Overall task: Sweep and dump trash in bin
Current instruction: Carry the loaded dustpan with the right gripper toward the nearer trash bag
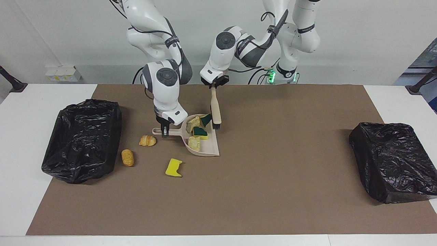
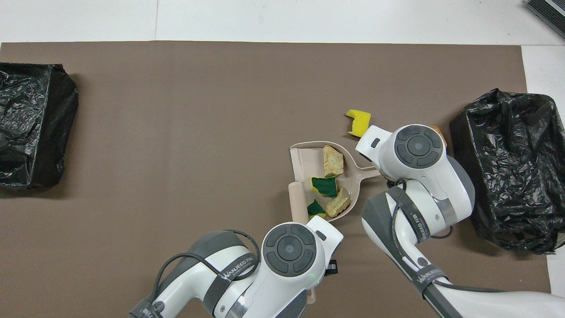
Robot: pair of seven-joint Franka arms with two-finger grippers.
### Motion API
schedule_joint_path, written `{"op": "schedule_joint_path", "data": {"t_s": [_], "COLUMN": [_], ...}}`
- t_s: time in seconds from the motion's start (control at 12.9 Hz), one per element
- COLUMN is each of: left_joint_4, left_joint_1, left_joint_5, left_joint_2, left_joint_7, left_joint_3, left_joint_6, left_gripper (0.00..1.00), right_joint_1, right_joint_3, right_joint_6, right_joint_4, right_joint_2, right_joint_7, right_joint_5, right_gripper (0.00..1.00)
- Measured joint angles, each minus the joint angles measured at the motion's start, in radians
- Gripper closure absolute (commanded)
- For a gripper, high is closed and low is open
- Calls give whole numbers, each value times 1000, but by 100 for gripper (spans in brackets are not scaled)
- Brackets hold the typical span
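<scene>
Now trash [image 1: 197, 131] beside right claw [image 1: 165, 131]

Both arms' [image 2: 238, 270] straps read "WANJEED", the rest unreadable.

Item count: one dustpan [image 1: 205, 145] holding four scraps [image 1: 199, 133]; three scraps on the mat beside the dustpan: one croissant piece [image 1: 147, 140], one bread piece [image 1: 127, 157], one yellow sponge chunk [image 1: 173, 167]; one brush [image 1: 215, 110]; two black bins [image 1: 82, 140]

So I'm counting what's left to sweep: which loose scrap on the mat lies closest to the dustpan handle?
The croissant-like piece, just beside the dustpan handle; the tan roll and yellow sponge chunk lie farther away.
</scene>
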Motion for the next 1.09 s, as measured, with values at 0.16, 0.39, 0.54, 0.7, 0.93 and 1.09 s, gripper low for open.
{"op": "schedule_joint_path", "data": {"t_s": [0.16, 0.39, 0.54, 0.7, 0.93, 1.09], "left_joint_4": [21, 79, 92, 80, -69, -204], "left_joint_1": [0, 0, -1, -1, -11, -37], "left_joint_5": [7, 15, 15, 18, 25, 26], "left_joint_2": [-19, -28, -38, -61, -160, -251], "left_joint_7": [-1, -2, -3, -8, -39, -60], "left_joint_3": [0, -3, -7, -8, -13, -17], "left_joint_6": [0, -12, -87, -207, -266, -243], "left_gripper": [100, 100, 100, 100, 100, 100], "right_joint_1": [-8, -10, -11, -19, -48, -89], "right_joint_3": [0, 0, 0, 0, -1, -1], "right_joint_6": [25, 31, 32, 31, -38, -131], "right_joint_4": [-8, -11, -11, -10, 35, 96], "right_joint_2": [6, 6, 6, 6, -1, -21], "right_joint_7": [-16, -17, -17, -31, -141, -238], "right_joint_5": [2, 2, 3, 4, 89, 117], "right_gripper": [100, 100, 100, 100, 100, 100]}}
